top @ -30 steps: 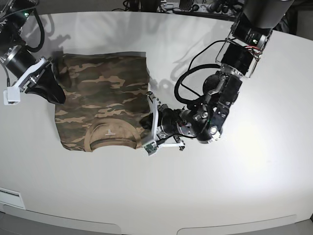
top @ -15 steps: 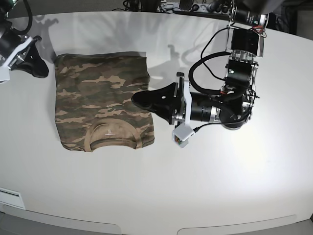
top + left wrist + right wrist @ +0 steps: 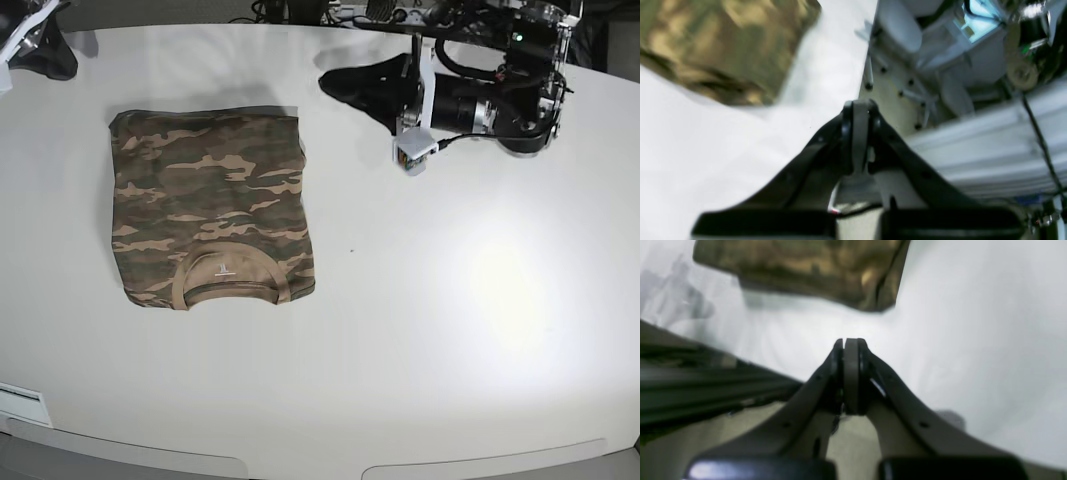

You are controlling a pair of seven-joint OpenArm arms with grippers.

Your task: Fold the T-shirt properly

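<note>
The T-shirt (image 3: 210, 208) lies at nine o'clock on the white tabletop (image 3: 420, 330), folded into a neat rectangle with the tan collar toward six — the folding looks finished. The left hand (image 3: 340, 84) at one o'clock and the right hand (image 3: 850, 346) are both clenched and empty. Only the wrist views show their jaws pressed together; only the base view shows the whole fold.

Bright overhead light leaves a soft glare patch on the matte white tabletop (image 3: 490, 280). Both wrist views are blurred, probably from motion; the camouflage cloth T-shirt (image 3: 813, 270) beyond the fingertips is smeared.
</note>
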